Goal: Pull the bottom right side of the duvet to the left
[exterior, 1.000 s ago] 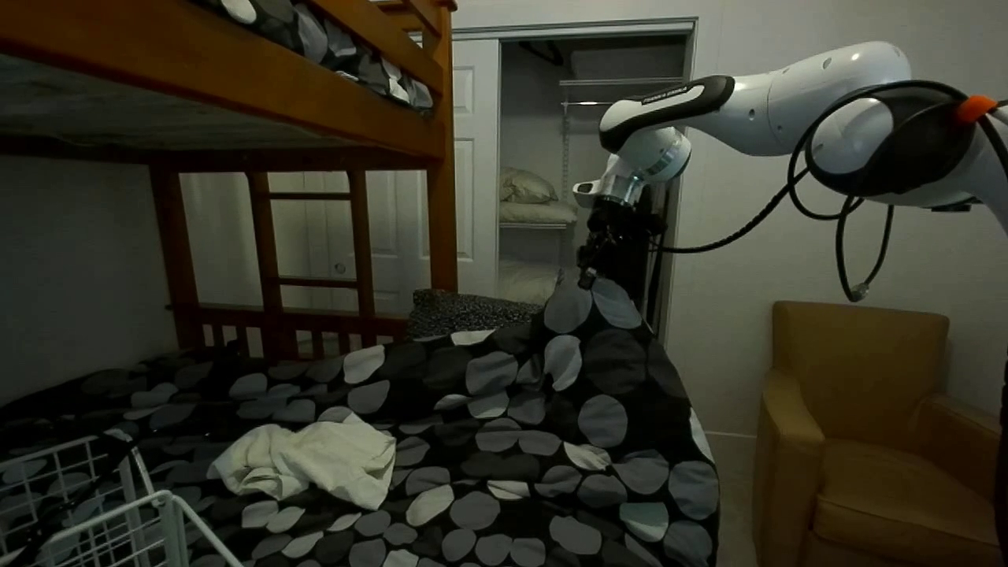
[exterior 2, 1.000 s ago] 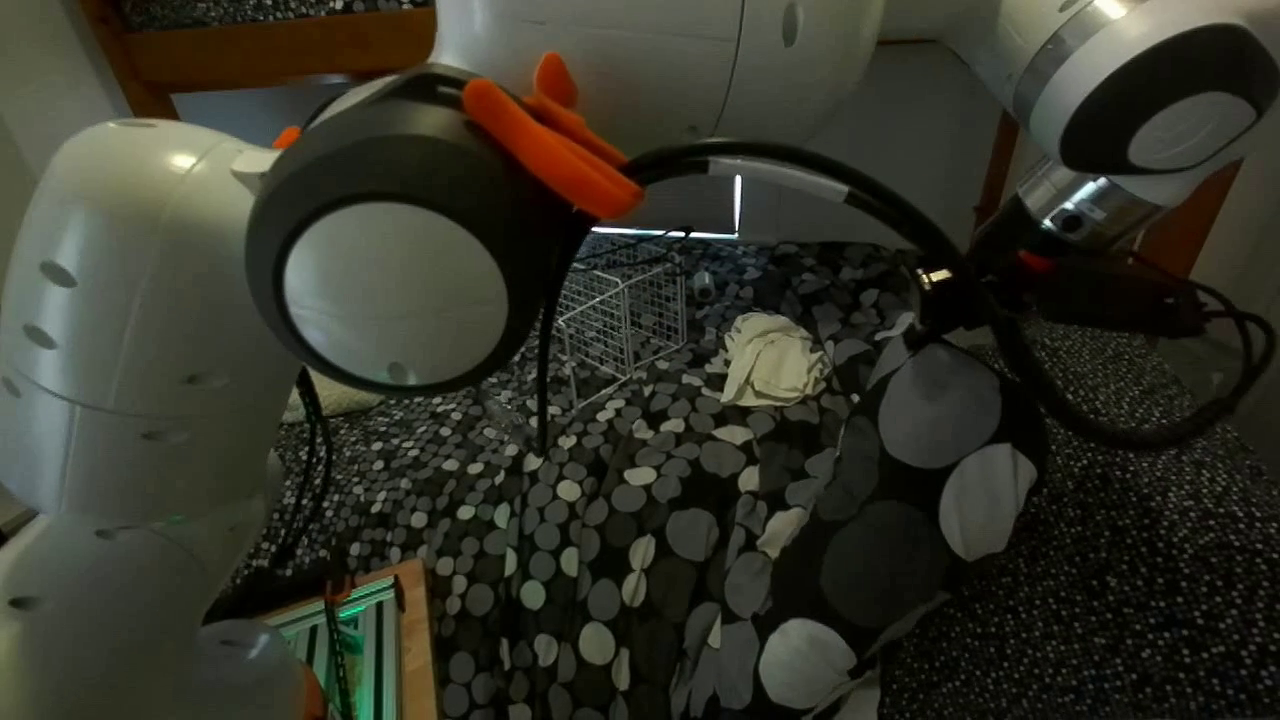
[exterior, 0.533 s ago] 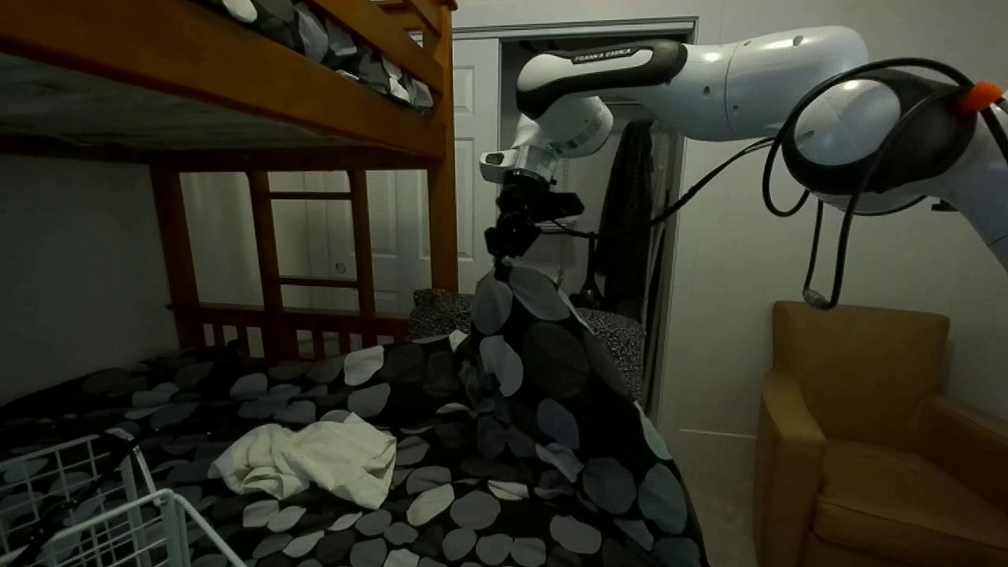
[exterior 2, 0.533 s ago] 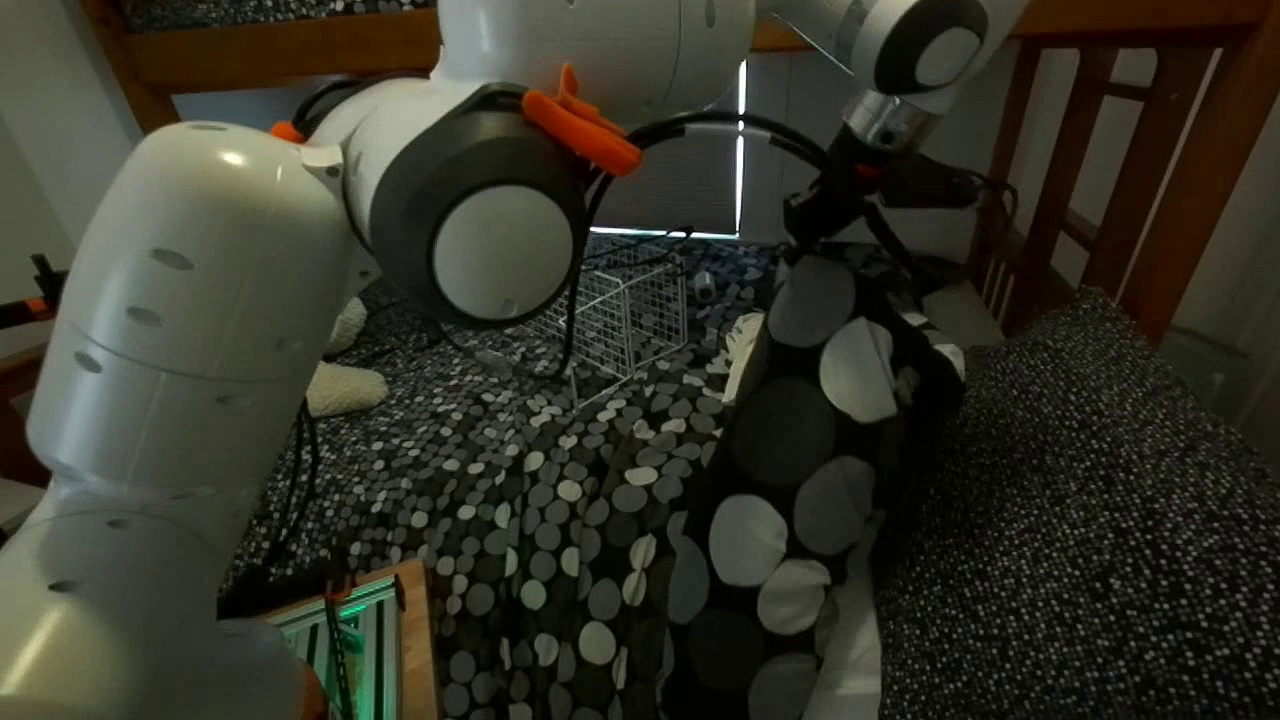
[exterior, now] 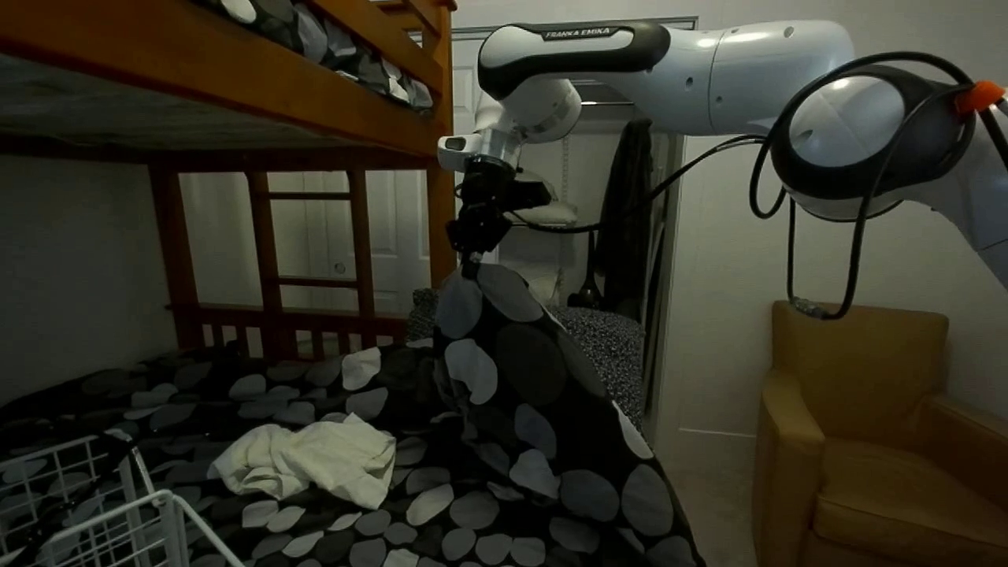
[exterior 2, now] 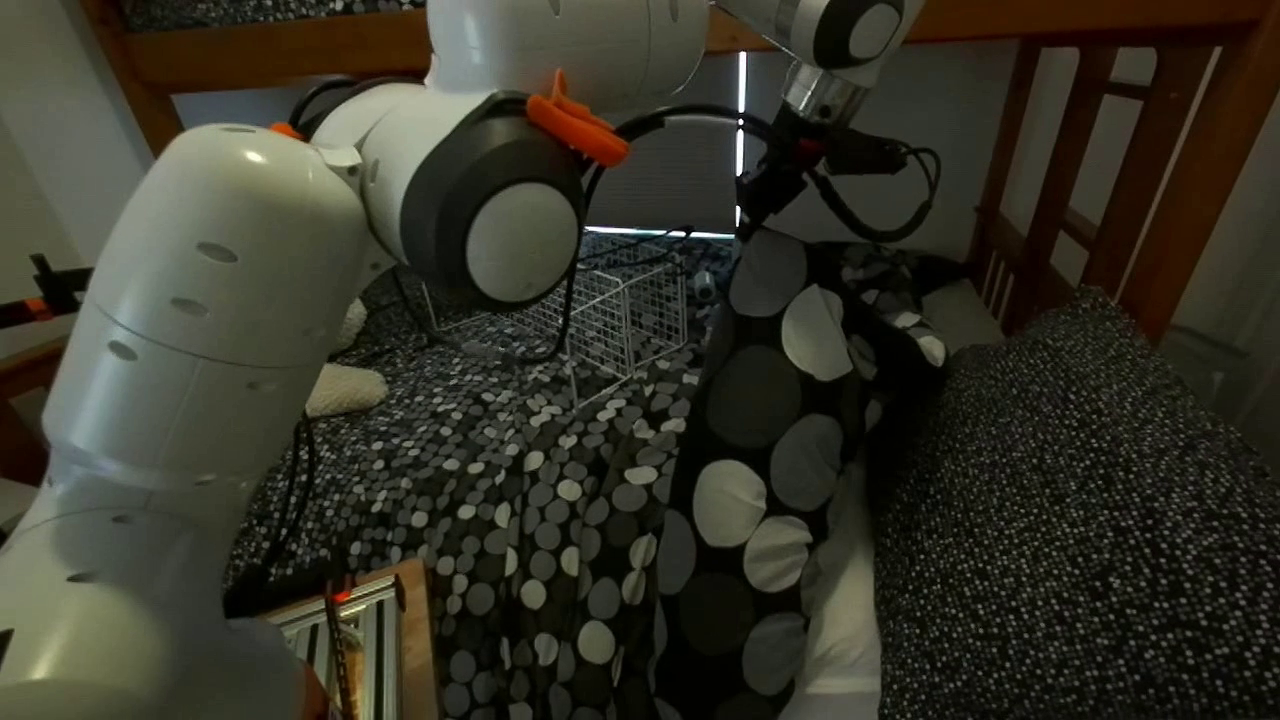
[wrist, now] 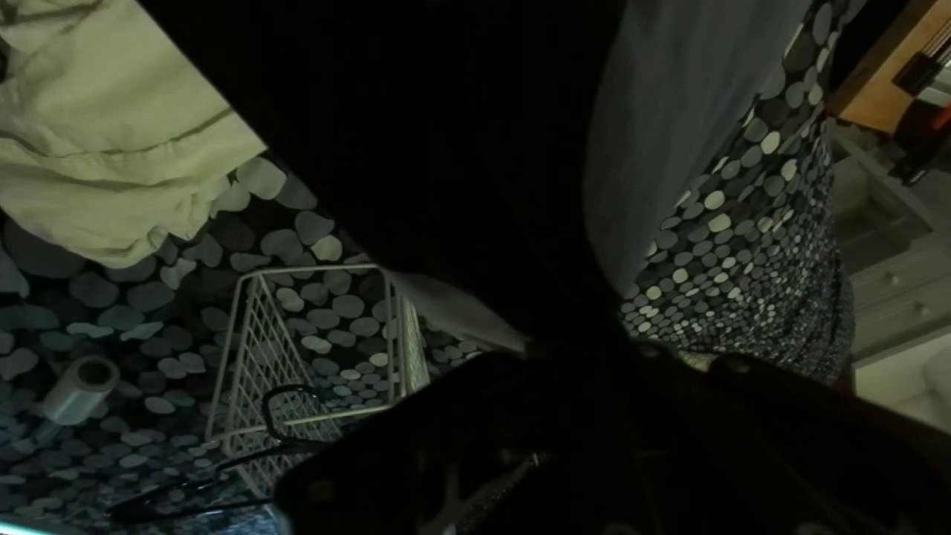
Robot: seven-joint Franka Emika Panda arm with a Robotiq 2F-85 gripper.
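bunk bed (exterior: 331,102), pale cloth (exterior: 315,459) and wire basket (exterior 2: 627,330) nearby, claw (exterior: 472,264) tight on pinched duvet (exterior: 543,386)

Wire basket (exterior: 172,520) cropped at left, armchair (exterior: 874,394) at right, tool (wrist: 578,348) tips lost in shadow

Our arm (exterior 2: 190,330) stretches in over the side edge of the bed (exterior: 272,316), its elbow (exterior 2: 490,215) bent and its forearm (exterior: 764,79) almost level. Well inside that edge our wrist (exterior: 498,146) is angled down, and our gripper (exterior: 472,266) hangs above the surface, fingertips (exterior: 470,271) downward and pinched together.
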